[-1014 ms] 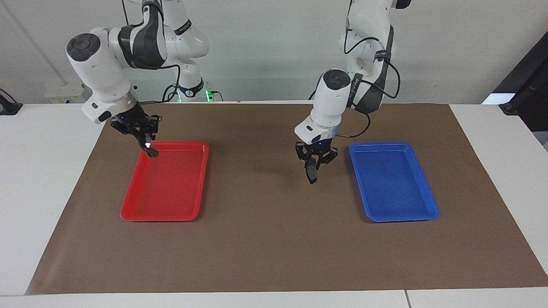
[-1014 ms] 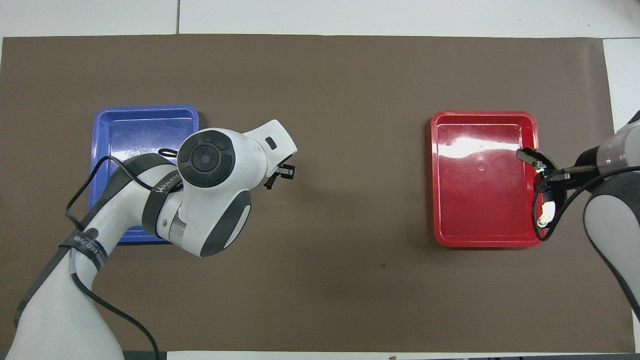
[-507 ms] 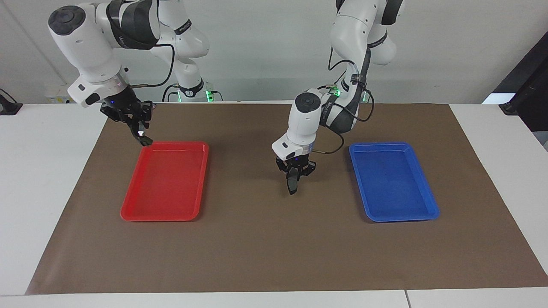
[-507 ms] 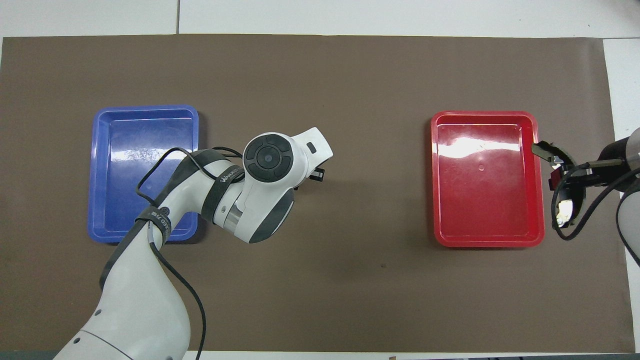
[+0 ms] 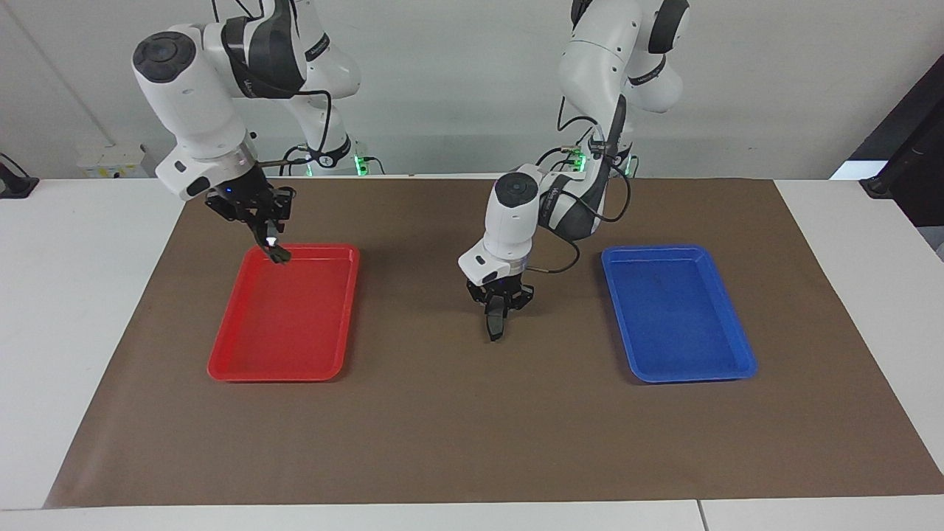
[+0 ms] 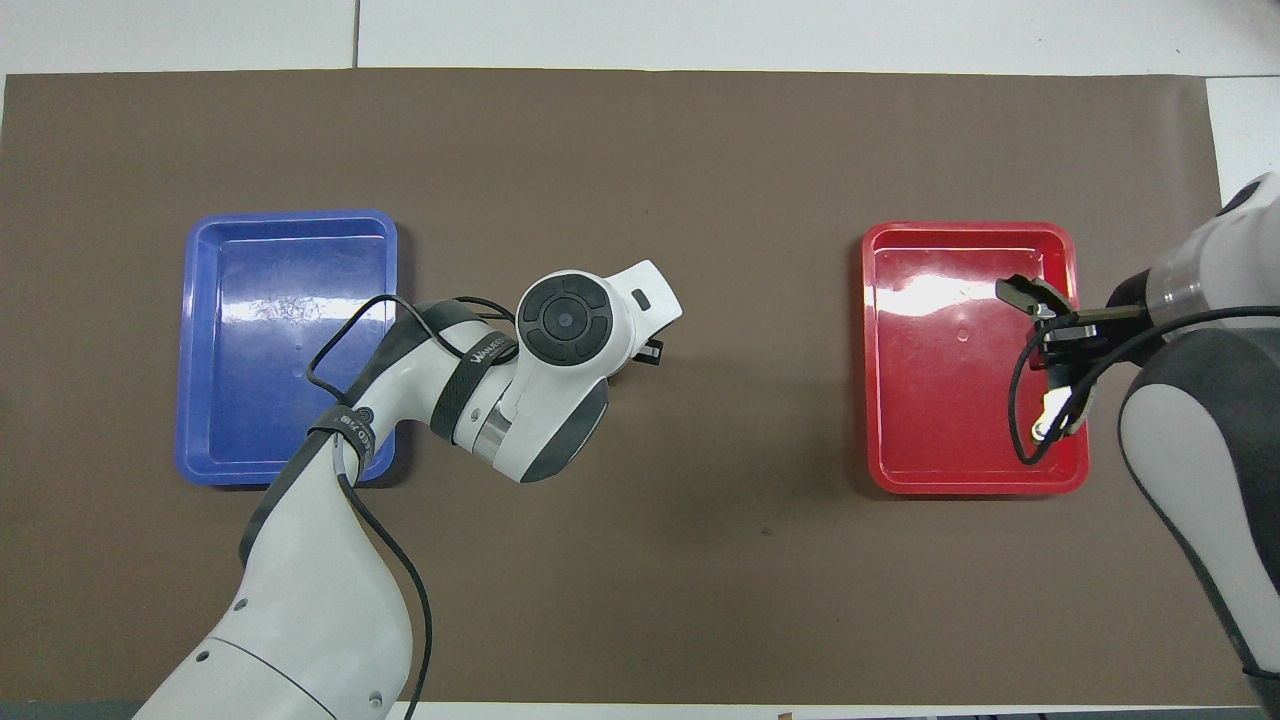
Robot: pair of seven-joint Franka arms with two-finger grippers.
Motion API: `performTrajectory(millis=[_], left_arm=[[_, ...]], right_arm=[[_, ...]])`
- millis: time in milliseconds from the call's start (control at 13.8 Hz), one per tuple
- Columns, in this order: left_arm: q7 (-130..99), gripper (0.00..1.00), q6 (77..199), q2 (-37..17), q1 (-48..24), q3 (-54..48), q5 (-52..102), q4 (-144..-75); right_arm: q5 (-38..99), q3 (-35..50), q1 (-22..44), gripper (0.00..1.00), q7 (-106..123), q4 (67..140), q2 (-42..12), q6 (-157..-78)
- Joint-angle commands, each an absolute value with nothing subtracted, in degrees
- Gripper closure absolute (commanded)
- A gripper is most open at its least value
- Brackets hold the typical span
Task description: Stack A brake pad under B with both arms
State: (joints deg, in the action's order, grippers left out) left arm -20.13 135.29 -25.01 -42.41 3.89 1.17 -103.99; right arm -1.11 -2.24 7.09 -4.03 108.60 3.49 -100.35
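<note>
My left gripper [image 5: 498, 307] is shut on A brake pad [image 5: 493, 327], a short dark pad that hangs down, low over the brown mat [image 5: 472, 435] between the two trays. In the overhead view the left wrist hides the pad, and only a bit of the left gripper [image 6: 652, 350] shows. My right gripper [image 5: 259, 223] is shut on B [image 5: 276, 252], a longer dark piece with a bright spot. It holds B in the air over the outer side edge of the red tray [image 5: 221, 369]. B also shows in the overhead view [image 6: 1020, 293], held by the right gripper [image 6: 1058, 335].
The red tray [image 6: 880, 480] lies toward the right arm's end of the mat and holds nothing. The blue tray [image 5: 737, 369] lies toward the left arm's end and holds nothing; it also shows in the overhead view [image 6: 190, 470]. White table surrounds the mat.
My left gripper has carried the pad from beside the blue tray toward the mat's middle and lower. My right gripper drew back off the red tray, then swung over its edge again.
</note>
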Motion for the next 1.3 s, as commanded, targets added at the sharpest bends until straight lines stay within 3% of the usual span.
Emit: performTrajectory(millis=[0,217,652,870,1087,1232], left_arm=[[-21.62,0.01,134.82,-25.49,-42.89,4.83,0.79,-103.09],[-21.36,0.0,133.25,-22.95,-41.41,5.27,0.7,-103.01],[-19.87,0.0,121.76,-14.69,-34.12,5.19,0.79,-100.91],[-10.33,0.0,112.26,-12.31,-27.18,5.1,0.88,-97.22],[-1.25,0.0,107.24,-9.59,-21.03,5.27,0.88,-96.68],[2.62,0.0,102.85,-7.74,-16.63,5.27,0.88,-96.77]], right_arm=[[-1.05,-1.93,9.39,1.0,-5.97,107.67,0.88,-102.21],[-0.79,-1.93,10.11,1.0,-8.6,108.1,-0.17,-104.15],[0.0,-1.76,18.8,1.0,-27.05,108.19,-6.5,-113.8],[3.32,-1.76,23.45,1.0,-37.15,105.31,-11.85,-117.75],[3.69,-1.76,29.42,1.0,-44.18,96.18,-20.97,-118.12],[3.69,-1.76,31.54,1.0,-45.61,94.22,-24.07,-121.35]])
